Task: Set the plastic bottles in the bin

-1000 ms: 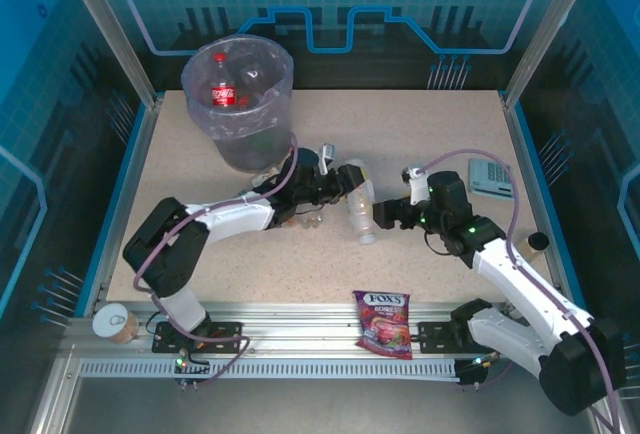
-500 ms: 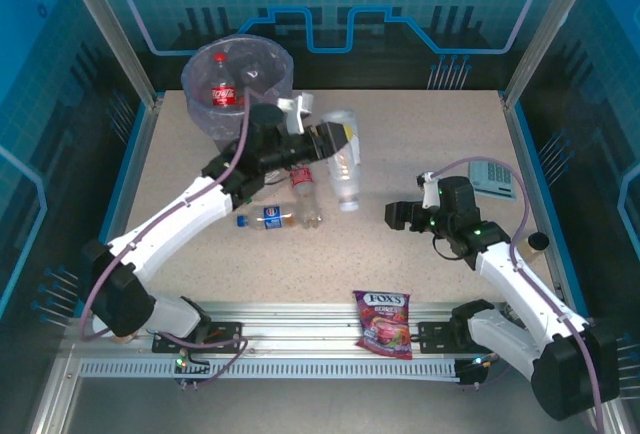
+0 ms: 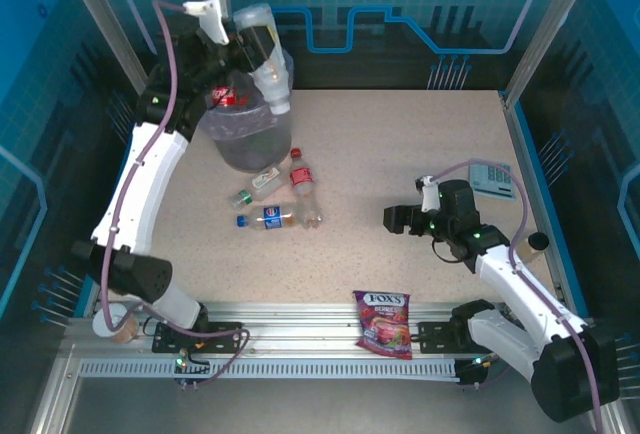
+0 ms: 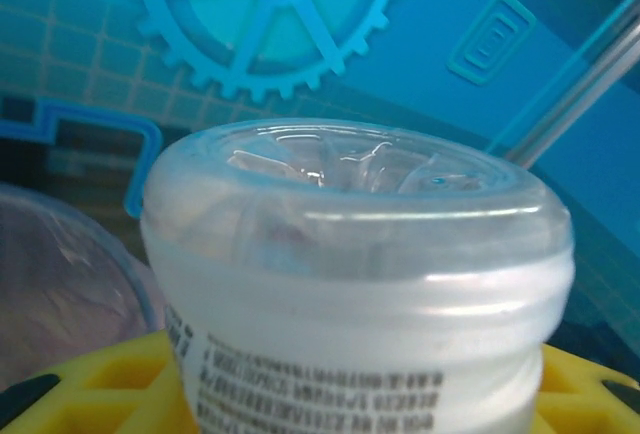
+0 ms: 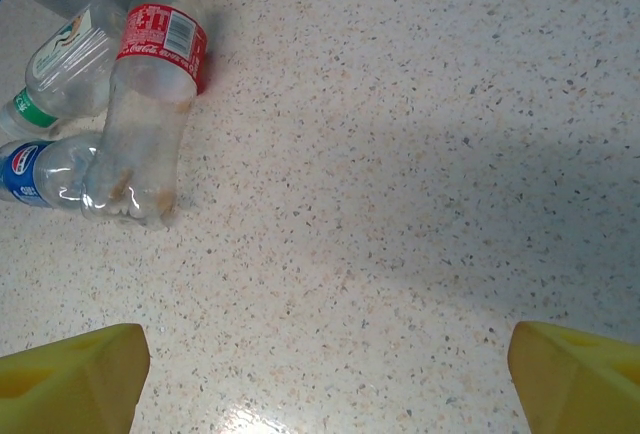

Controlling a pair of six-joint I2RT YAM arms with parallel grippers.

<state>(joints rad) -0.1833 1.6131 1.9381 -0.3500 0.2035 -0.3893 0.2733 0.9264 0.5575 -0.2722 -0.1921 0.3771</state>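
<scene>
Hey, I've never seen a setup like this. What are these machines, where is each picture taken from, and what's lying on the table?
These are two robot arms bolted to a table. One picture looks down from above; the other two come from cameras on the wrists. The left claw holds a milky bottle over the bin. The right claw is open and empty above the table. Three bottles lie beside the bin, and a candy bag sits at the near edge.

milky bottle [image 4: 350, 284]: glossy plastic | table [image 5: 400, 154]: speckled, matt | bin [image 3: 245, 144]: translucent plastic
</scene>
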